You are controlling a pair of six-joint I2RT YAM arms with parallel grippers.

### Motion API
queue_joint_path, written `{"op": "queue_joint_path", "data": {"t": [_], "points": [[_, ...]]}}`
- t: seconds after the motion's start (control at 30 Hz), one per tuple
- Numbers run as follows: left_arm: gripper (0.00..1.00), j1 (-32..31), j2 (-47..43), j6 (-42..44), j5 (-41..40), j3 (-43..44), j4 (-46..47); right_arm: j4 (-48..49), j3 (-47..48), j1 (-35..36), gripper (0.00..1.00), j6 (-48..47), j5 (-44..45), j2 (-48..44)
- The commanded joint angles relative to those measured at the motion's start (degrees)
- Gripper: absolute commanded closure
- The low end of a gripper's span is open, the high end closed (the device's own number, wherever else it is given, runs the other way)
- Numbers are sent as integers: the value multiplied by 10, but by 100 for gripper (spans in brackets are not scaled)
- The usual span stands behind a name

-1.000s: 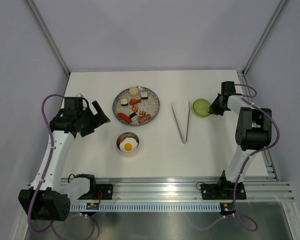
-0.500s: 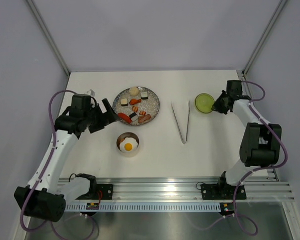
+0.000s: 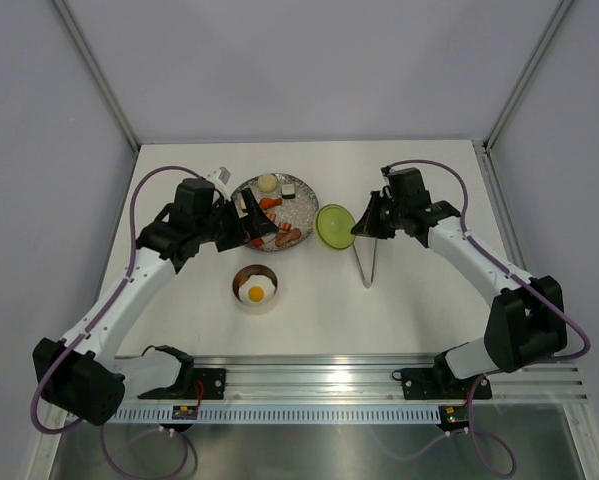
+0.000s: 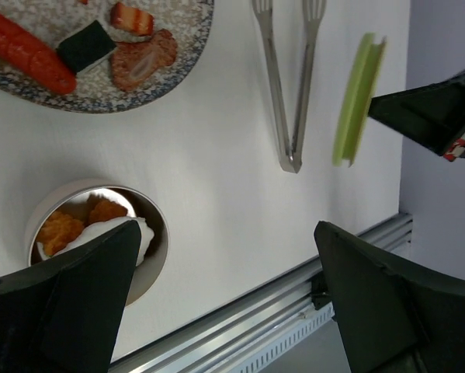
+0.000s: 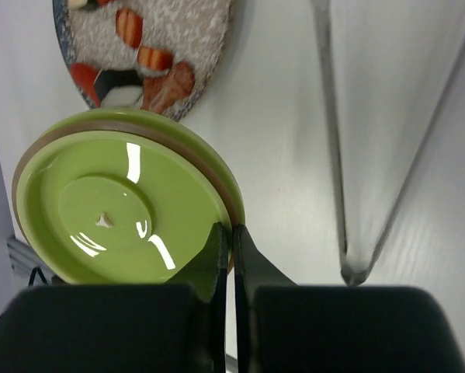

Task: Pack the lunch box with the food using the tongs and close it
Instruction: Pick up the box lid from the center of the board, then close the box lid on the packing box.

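The white table point(image 3: 429, 300) carries 3 things: a speckled plate point(image 3: 301, 210) toward the back, the steel lunch box point(image 3: 238, 282) nearer than it, and the tongs point(image 3: 368, 283) to the right, seemingly lying flat.

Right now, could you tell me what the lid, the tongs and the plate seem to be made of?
Lid: likely glossy plastic, light green with sharp highlights. Tongs: polished metal, silvery and reflective. Plate: perhaps glazed ceramic or melamine, speckled grey.
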Motion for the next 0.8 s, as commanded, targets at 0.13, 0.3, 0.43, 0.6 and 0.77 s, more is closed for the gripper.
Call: {"op": "queue_joint_path", "data": {"t": [0.13, 0.3, 0.43, 0.6, 0.77], "points": [[2, -7, 9, -31, 68, -28, 111, 17, 11, 62, 100, 12, -76, 3], [4, -16, 30, -58, 95, -36, 154, 18, 23, 93, 100, 18, -71, 12], [5, -34, 41, -76, 107, -40, 180, 18, 29, 102, 100, 19, -66, 17], [11, -56, 70, -87, 116, -42, 194, 15, 35, 108, 100, 20, -63, 17], [22, -74, 89, -100, 121, -51, 211, 13, 36, 110, 100, 20, -60, 21]]}}
